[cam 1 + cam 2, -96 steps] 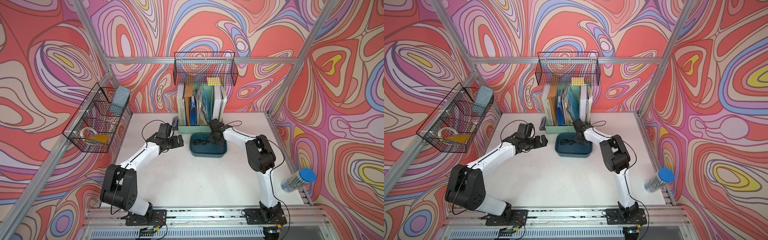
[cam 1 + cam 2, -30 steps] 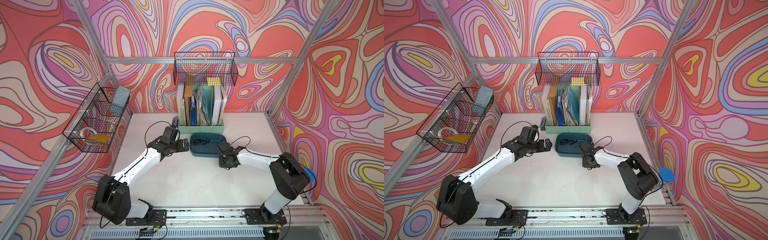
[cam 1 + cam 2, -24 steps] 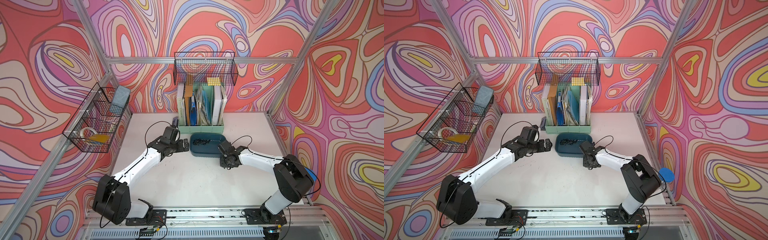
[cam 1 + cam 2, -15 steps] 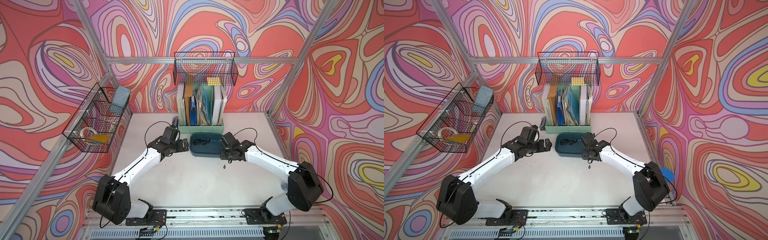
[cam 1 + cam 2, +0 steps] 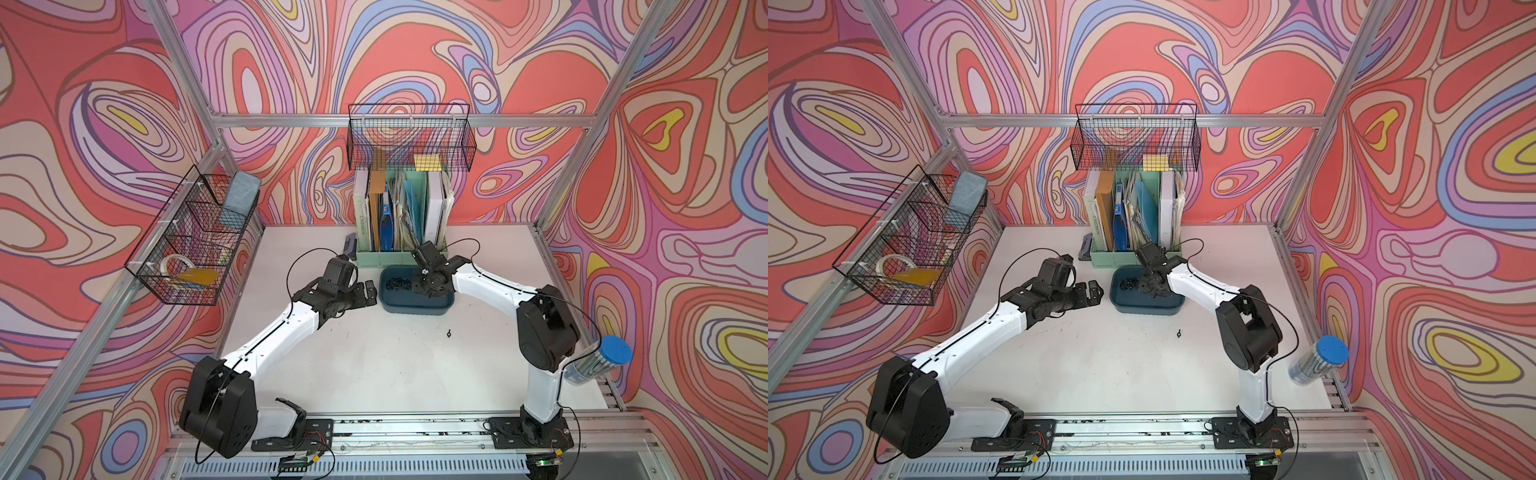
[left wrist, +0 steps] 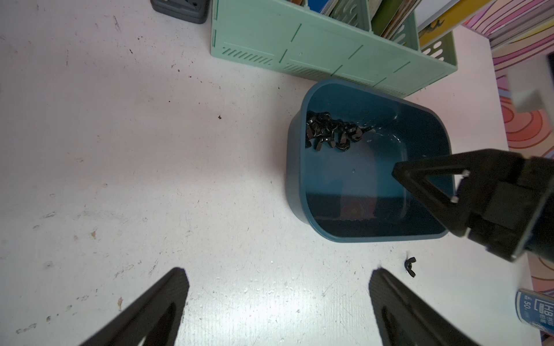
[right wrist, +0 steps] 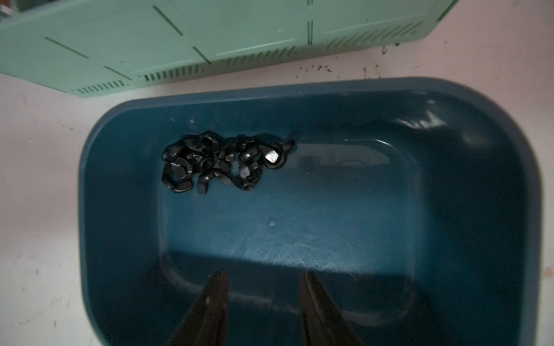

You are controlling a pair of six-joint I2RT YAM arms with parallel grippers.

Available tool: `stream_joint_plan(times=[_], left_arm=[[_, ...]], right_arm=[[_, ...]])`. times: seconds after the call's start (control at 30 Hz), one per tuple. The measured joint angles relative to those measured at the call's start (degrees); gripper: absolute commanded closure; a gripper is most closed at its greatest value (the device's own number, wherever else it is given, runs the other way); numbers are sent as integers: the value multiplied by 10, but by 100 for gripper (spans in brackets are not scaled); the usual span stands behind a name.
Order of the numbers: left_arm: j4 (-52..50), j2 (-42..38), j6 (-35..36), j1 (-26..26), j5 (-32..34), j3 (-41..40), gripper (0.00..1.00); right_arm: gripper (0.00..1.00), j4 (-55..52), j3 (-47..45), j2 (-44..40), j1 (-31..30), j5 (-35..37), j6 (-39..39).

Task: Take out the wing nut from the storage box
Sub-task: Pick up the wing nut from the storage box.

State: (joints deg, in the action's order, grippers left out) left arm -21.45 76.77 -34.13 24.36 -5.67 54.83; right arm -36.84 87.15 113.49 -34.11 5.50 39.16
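Right gripper [image 7: 263,275]: jaws partly apart and empty, low over the bare half of the storage box [image 7: 87,209].
Left gripper [image 6: 277,272]: spread wide, empty, just beside the box's short wall.
Wing nuts [image 7: 221,163]: tangled black heap in the box, against the wall next to the mint-green file holder [image 7: 209,36].
Loose wing nut [image 6: 410,266]: on the desk [image 6: 135,179], near the box's front wall.
Risk, heap: interlocked wings may let two nuts lift together, or one may slip out.
Risk, wall: a finger may strike the wall beside the heap.
Risk, box: nothing holds it, so a push could slide it.
Box axis: long side parallel to the file holder, opening upward.
Nut pointing: mixed in the heap; the loose nut is too small to tell.
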Motion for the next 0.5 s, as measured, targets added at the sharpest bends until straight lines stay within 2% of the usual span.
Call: stream_joint_plan(times=[0.5], left_arm=[[-1,-32,13,0,-36,-14,1]], right_arm=[[66,17,64,93,23,7,65]])
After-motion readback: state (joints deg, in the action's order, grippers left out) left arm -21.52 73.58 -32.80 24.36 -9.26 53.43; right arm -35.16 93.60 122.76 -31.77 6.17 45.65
